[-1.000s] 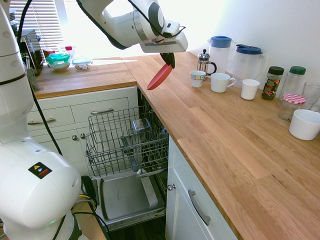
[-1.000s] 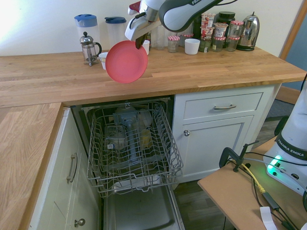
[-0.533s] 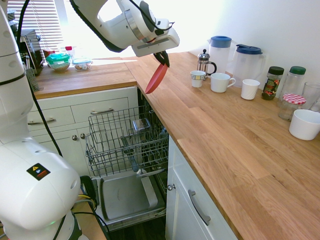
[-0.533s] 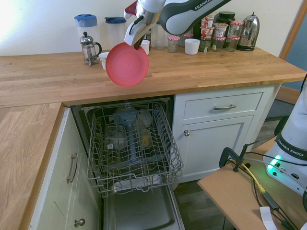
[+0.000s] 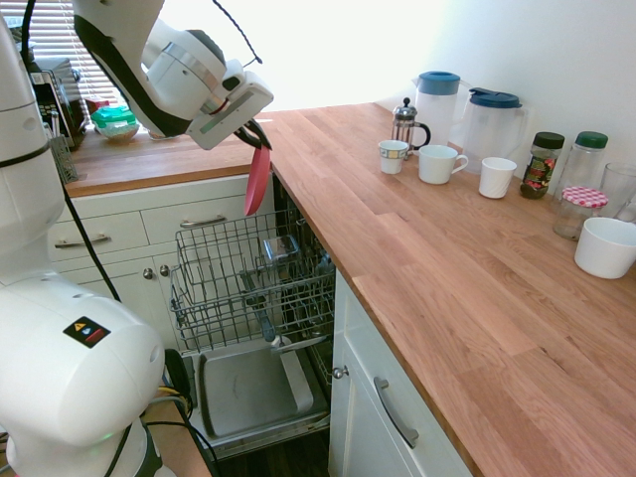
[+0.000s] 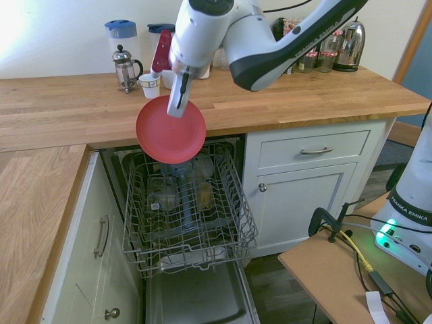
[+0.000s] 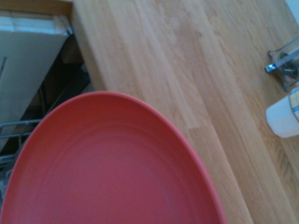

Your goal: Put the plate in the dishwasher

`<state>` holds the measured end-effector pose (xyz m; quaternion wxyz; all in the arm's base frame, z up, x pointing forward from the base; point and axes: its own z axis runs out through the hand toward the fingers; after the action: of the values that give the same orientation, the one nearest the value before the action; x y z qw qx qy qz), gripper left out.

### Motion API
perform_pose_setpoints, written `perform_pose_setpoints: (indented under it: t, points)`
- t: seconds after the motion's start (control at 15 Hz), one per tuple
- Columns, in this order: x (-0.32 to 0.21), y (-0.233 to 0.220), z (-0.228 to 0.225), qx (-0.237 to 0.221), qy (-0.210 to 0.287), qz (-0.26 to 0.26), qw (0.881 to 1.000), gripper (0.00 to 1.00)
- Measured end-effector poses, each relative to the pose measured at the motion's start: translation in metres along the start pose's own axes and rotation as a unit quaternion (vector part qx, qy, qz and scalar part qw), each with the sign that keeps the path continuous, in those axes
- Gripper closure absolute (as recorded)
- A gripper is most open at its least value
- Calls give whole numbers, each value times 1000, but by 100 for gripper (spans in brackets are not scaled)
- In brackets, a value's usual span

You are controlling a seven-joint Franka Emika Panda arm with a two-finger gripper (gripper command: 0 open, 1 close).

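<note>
- The plate [image 6: 171, 129] [image 5: 257, 180] hangs on edge in the air, just over the back part of the pulled-out wire rack [image 6: 189, 206] [image 5: 253, 278] and in front of the counter's edge; it touches nothing below.
- Its coral-red face fills the lower part of the wrist view [image 7: 107, 163], with the wooden countertop [image 7: 187, 70] beyond it.
- The gripper [image 6: 181, 94] [image 5: 256, 137] pinches the plate by its upper rim, fingers pressed on either side of it.
- The dishwasher [image 6: 185, 223] [image 5: 248, 328] stands open beneath: door down, rack drawn forward, a few pale items lying in it.
- On the countertop [image 6: 304, 94] behind stand a French press [image 6: 125, 66], a small mug [image 6: 149, 85], two blue-lidded jugs [image 5: 467, 114], and a row of jars [image 6: 304, 50] beside a kettle [image 6: 349, 44].
- A white bowl [image 5: 606, 245] sits well apart along the counter.
</note>
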<state>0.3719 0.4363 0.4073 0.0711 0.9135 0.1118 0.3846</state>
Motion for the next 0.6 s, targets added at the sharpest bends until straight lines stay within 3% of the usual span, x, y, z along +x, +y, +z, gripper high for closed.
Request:
perform_pose_setpoints:
  t: [0.27,0.6]
  points:
    - [-23,-43,6,-36,22,-6,999,100]
    - [-69,-89,25,-50,35,-66,996,100]
